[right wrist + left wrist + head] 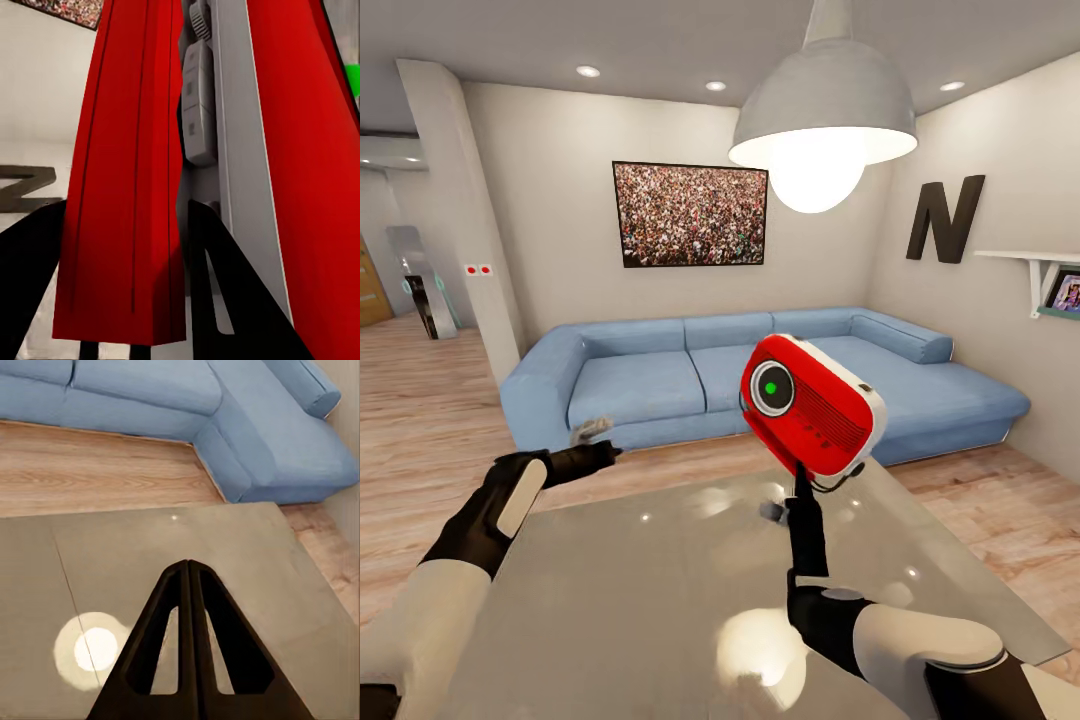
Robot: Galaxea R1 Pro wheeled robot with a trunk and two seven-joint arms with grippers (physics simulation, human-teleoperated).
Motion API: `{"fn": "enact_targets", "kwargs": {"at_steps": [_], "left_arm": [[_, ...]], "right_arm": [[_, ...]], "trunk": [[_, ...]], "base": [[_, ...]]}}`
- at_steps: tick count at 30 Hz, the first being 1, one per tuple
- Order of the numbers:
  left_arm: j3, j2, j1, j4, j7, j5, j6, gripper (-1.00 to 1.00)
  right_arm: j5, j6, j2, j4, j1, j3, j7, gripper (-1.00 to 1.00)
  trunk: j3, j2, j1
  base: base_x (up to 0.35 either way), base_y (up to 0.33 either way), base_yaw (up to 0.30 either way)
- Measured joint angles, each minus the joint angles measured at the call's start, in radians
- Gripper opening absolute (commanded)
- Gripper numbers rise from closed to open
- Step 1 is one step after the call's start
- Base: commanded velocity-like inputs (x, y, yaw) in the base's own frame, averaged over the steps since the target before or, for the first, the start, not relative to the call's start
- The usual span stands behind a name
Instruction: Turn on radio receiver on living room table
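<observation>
The red radio receiver [815,405] hangs tilted in the air above the glossy grey table [660,580], white side showing. Its round dark dial [771,388] has a green centre. My right gripper [801,490] reaches up from below and is shut on the radio's red handle [127,187], a black finger [225,285] on each side of it. The radio's body [300,187] shows close by in the right wrist view. My left gripper [600,455] is shut with nothing in it, its fingers [187,564] pressed together over the table [247,547] near its far left corner.
A light-blue L-shaped sofa [650,385] runs along the back and right walls, with a strip of wood floor [97,472] between it and the table. A grey dome lamp [825,110] hangs above the radio. A wall shelf [1030,262] juts out at right.
</observation>
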State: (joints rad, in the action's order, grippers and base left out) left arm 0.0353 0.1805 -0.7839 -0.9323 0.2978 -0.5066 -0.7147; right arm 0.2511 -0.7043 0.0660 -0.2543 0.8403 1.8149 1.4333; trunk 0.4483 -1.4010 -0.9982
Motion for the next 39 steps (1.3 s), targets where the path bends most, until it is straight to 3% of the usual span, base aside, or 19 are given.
{"fn": "enact_targets", "kwargs": {"at_steps": [1, 4, 6, 16, 18, 21, 25, 27, 29, 31, 32, 34, 35, 38, 39], "left_arm": [[0.000, 0.006, 0.000, 0.002, -0.015, 0.001, 0.000, -1.00], [0.000, 0.013, 0.002, 0.016, -0.065, 0.002, 0.000, -1.00], [0.000, 0.014, 0.002, 0.031, -0.088, 0.003, 0.003, -1.00], [0.001, 0.015, 0.005, 0.095, -0.150, 0.004, 0.075, -1.00], [0.001, 0.014, 0.006, 0.098, -0.151, 0.004, 0.077, -1.00], [0.002, 0.014, 0.006, 0.100, -0.152, 0.003, 0.079, -1.00], [0.002, 0.013, 0.006, 0.101, -0.152, 0.003, 0.081, -1.00], [0.003, 0.013, 0.007, 0.101, -0.152, 0.003, 0.081, -1.00], [0.003, 0.013, 0.007, 0.101, -0.152, 0.004, 0.081, -1.00], [0.003, 0.013, 0.007, 0.101, -0.152, 0.004, 0.081, -1.00], [0.003, 0.012, 0.008, 0.101, -0.152, 0.003, 0.081, -1.00], [0.004, 0.011, 0.008, 0.101, -0.152, 0.003, 0.081, -1.00], [0.004, 0.011, 0.008, 0.101, -0.152, 0.003, 0.081, -1.00], [0.004, 0.011, 0.008, 0.101, -0.152, 0.003, 0.081, -1.00], [0.004, 0.012, 0.010, 0.101, -0.152, 0.004, 0.081, -1.00]], "right_arm": [[0.030, 0.027, 0.001, -0.001, -0.001, 0.015, -0.022, -1.00], [0.087, 0.152, 0.002, -0.002, 0.000, 0.002, -0.144, -1.00], [0.093, 0.204, 0.003, -0.002, 0.002, 0.017, -0.189, -1.00], [0.118, 0.441, 0.027, -0.008, 0.020, -0.002, -0.385, -1.00], [0.119, 0.479, 0.029, -0.008, 0.026, -0.061, -0.411, -1.00], [0.118, 0.586, 0.028, -0.013, 0.032, -0.252, -0.475, -1.00], [0.112, 0.665, 0.022, -0.034, 0.055, -0.393, -0.615, -1.00], [0.108, 0.680, 0.013, -0.054, 0.066, -0.438, -0.675, -1.00], [0.110, 0.693, -0.007, -0.111, 0.074, -0.524, -0.744, -1.00], [0.107, 0.694, -0.039, -0.199, 0.078, -0.633, -0.824, -1.00], [0.105, 0.693, -0.049, -0.224, 0.078, -0.662, -0.848, -1.00], [0.105, 0.684, -0.091, -0.312, 0.079, -0.770, -0.950, -1.00], [0.104, 0.675, -0.101, -0.331, 0.079, -0.795, -0.977, -1.00], [0.111, 0.569, -0.139, -0.410, 0.080, -0.931, -1.114, -1.00], [0.113, 0.512, -0.150, -0.437, 0.080, -0.993, -1.174, -1.00]], "trunk": [[0.000, 0.000, 0.000], [0.000, 0.000, 0.000], [0.000, 0.000, 0.000], [0.000, 0.000, 0.000], [0.000, 0.000, 0.000], [0.000, 0.000, 0.000], [0.000, 0.000, 0.000], [0.000, 0.000, 0.000], [0.000, 0.000, 0.000], [0.000, 0.000, 0.000], [0.000, 0.000, 0.000], [0.000, 0.000, 0.000], [0.000, 0.000, 0.000], [0.000, 0.000, 0.000], [0.000, 0.000, 0.000]], "base": [[0.000, 0.000, 0.000], [0.000, 0.000, 0.000], [0.000, 0.000, 0.000], [0.000, 0.000, 0.000], [0.000, 0.000, 0.000], [0.000, 0.000, 0.000], [0.000, 0.000, 0.000], [0.000, 0.000, 0.000], [0.000, 0.000, 0.000], [0.000, 0.000, 0.000], [0.000, 0.000, 0.000], [0.000, 0.000, 0.000], [0.000, 0.000, 0.000], [0.000, 0.000, 0.000], [0.000, 0.000, 0.000]]}}
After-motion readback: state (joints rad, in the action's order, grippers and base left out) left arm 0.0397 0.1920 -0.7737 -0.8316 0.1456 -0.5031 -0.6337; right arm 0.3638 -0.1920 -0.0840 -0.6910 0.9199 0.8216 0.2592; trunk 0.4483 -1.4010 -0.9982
